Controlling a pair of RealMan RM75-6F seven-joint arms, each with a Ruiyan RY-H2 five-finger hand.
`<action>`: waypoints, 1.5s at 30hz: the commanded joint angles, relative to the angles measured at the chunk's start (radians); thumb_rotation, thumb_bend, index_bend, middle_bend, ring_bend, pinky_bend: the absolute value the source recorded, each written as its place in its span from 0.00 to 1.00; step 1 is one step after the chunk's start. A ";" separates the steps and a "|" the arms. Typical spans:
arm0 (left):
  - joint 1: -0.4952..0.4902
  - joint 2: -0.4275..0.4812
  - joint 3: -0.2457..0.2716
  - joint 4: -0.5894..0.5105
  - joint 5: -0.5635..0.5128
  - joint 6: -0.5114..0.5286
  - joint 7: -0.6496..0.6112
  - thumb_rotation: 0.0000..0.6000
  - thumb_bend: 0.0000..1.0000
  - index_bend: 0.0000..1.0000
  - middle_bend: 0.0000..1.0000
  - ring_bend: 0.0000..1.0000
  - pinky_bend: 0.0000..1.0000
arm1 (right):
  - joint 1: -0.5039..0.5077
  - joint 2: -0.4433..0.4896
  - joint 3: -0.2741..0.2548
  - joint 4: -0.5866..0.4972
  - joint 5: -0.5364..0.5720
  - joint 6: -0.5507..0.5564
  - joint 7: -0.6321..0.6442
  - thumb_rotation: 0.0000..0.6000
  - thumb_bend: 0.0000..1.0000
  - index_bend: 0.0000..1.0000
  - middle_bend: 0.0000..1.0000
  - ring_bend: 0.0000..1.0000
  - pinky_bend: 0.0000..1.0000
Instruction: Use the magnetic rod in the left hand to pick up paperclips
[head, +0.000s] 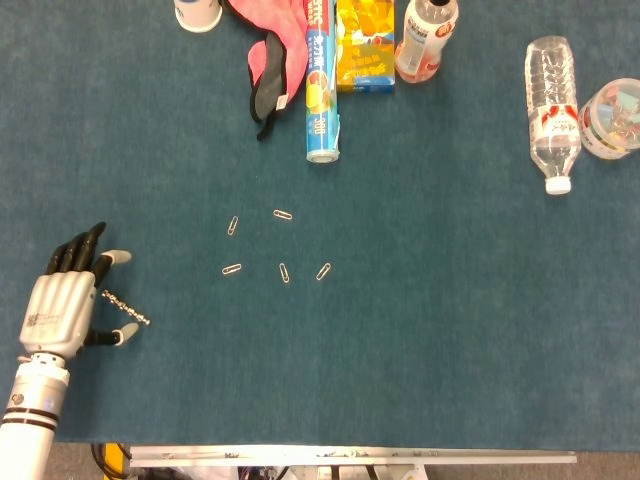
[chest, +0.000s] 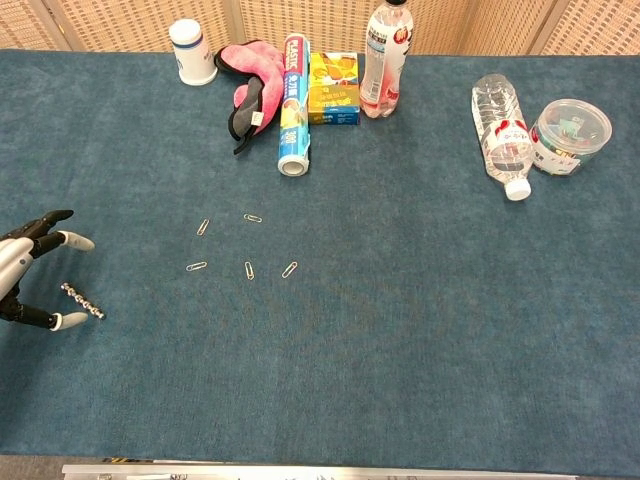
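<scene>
Fingers (head: 82, 248) of left hand (head: 62, 305) spread wide, grasping nothing, bracketing magnetic rod (head: 126, 309) lying at 8 o'clock. Could nudge rod away on closing (thin, rolls easily). Paperclips (head: 283, 271) scattered near centre. Clear tub (chest: 571, 133) at 2 o'clock, contents unclear.

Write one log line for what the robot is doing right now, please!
phase: reaching | left hand: open, around magnetic rod, not gripping | rod: on table | paperclips: five, untouched | right hand: not in view
</scene>
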 joint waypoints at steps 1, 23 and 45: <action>-0.004 -0.014 -0.004 0.023 -0.019 -0.015 -0.002 1.00 0.02 0.24 0.00 0.00 0.07 | 0.000 -0.002 -0.001 0.003 0.002 -0.003 0.003 1.00 0.31 0.60 0.45 0.37 0.54; -0.033 -0.054 -0.055 0.083 -0.078 -0.046 -0.038 1.00 0.02 0.24 0.00 0.00 0.07 | -0.001 -0.016 -0.006 0.019 0.013 -0.020 0.018 1.00 0.31 0.60 0.45 0.37 0.54; -0.044 -0.050 -0.057 0.040 -0.097 -0.034 0.004 1.00 0.02 0.24 0.00 0.00 0.07 | -0.003 -0.020 -0.007 0.029 0.011 -0.022 0.028 1.00 0.31 0.60 0.45 0.37 0.54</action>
